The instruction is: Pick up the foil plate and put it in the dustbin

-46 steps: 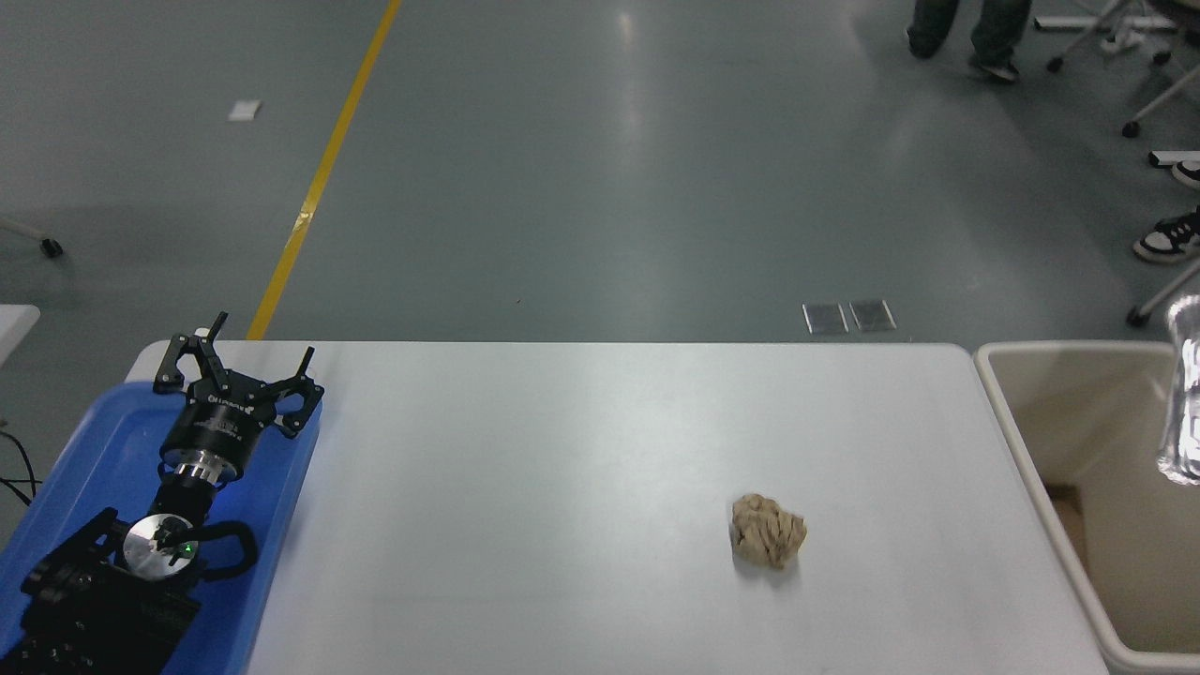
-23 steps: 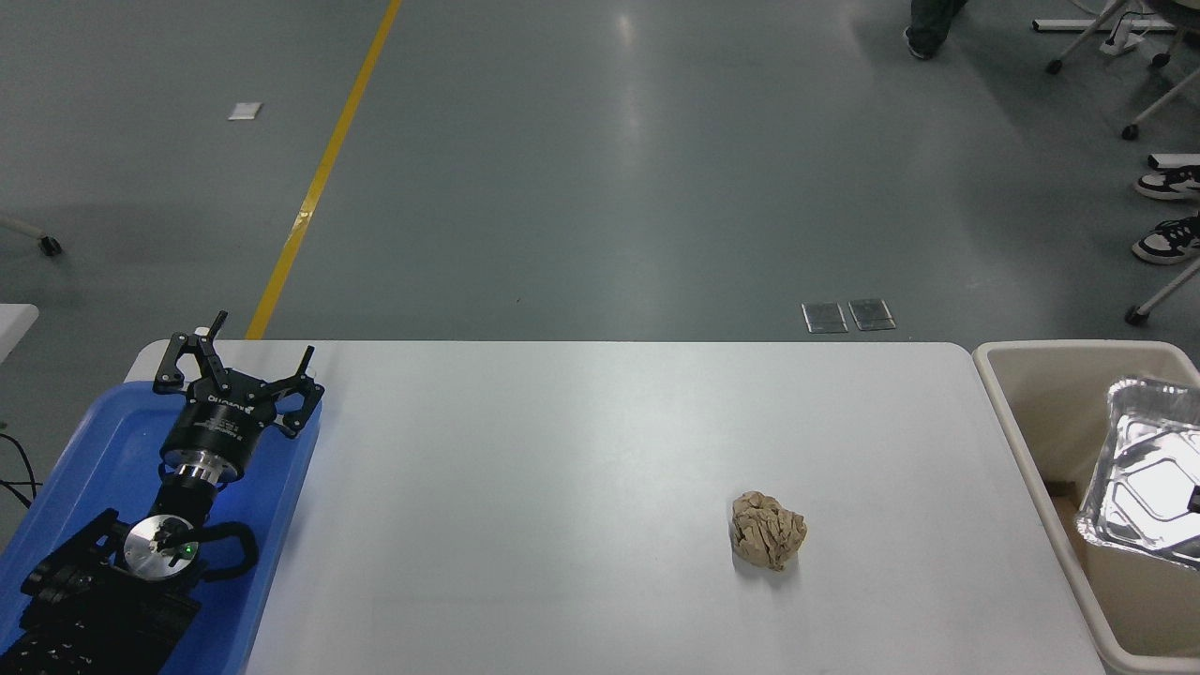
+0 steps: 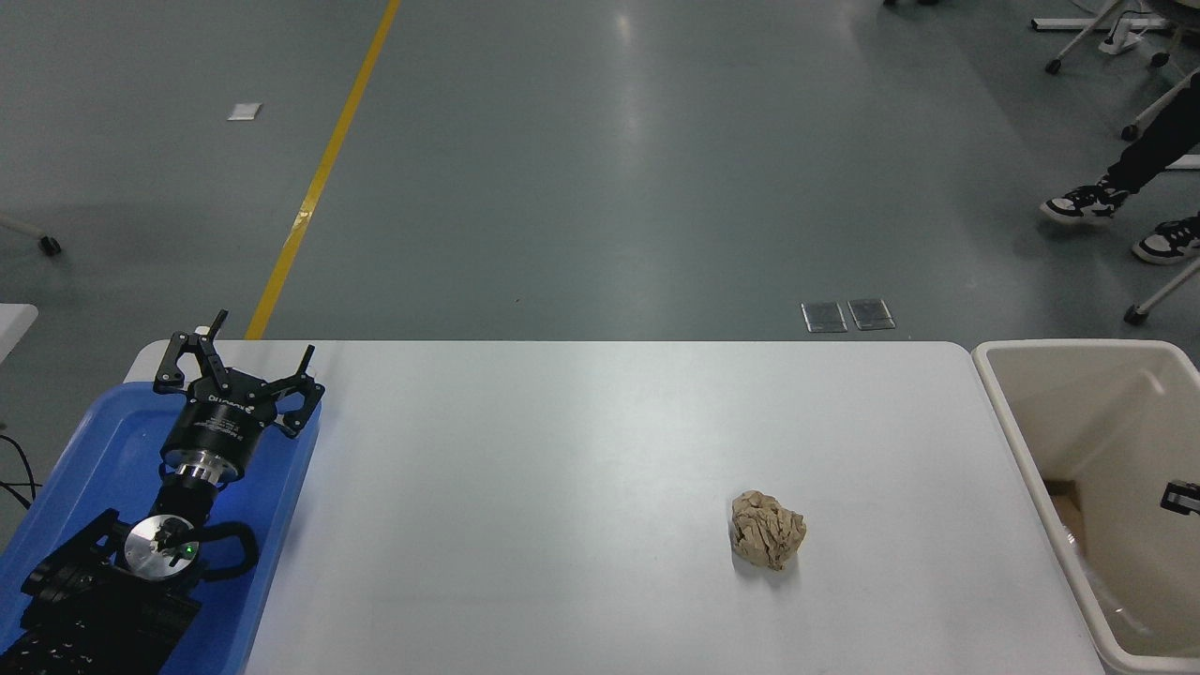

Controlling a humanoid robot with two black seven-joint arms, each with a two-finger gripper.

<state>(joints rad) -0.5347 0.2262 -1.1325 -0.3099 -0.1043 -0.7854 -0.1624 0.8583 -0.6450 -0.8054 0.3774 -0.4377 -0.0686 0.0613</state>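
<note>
— Two grippers: where are they?
— Far left of the dustbin [image 3: 1008,441], the left gripper [image 3: 239,361] is parked over a blue tray [image 3: 94,450], fingers spread. A paper ball [image 3: 768,530] lies nearer the dustbin. Over the dustbin, only a sliver of the right gripper [image 3: 1179,497] shows; spread or pinching, I cannot tell.
— The foil plate?
— Nowhere in plain sight; probably inside the dustbin, so the job looks done. Its long axis can't be read.

Right gripper [image 3: 1181,497] cut by right edge; dustbin [image 3: 1008,422] partly cropped.
</note>
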